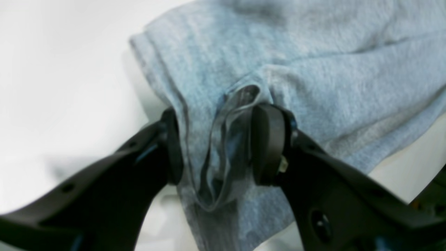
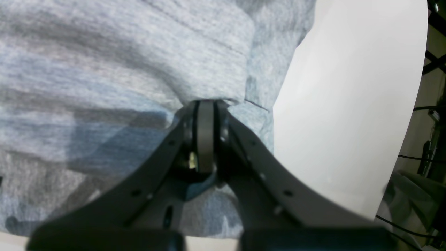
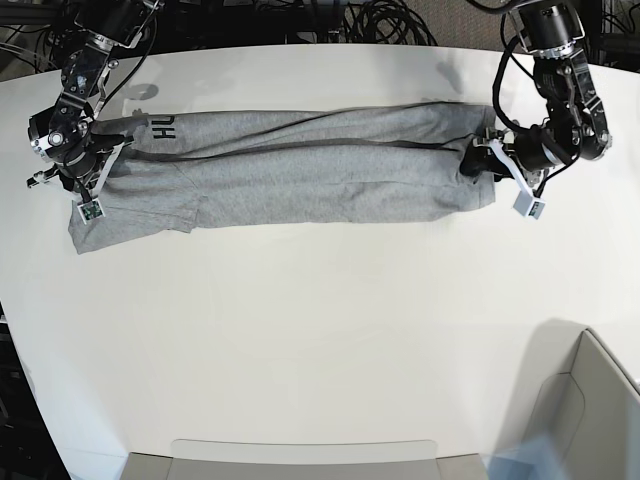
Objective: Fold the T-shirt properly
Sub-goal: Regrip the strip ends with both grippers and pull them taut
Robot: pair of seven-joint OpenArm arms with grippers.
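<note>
The heather-grey T-shirt (image 3: 300, 170) lies stretched in a long band across the far half of the white table (image 3: 320, 320), folded lengthwise, with black lettering (image 3: 163, 127) showing near its left end. My left gripper (image 3: 482, 160) is at the band's right end. In the left wrist view its fingers (image 1: 266, 146) are closed around a bunched fold of the shirt (image 1: 313, 69). My right gripper (image 3: 92, 165) is at the band's left end. In the right wrist view its fingers (image 2: 205, 139) are pressed together on a fold of the shirt (image 2: 122, 69).
A grey bin (image 3: 590, 420) stands at the near right corner. A flat tray edge (image 3: 300, 458) runs along the near side. Black cables (image 3: 380, 20) lie behind the table's far edge.
</note>
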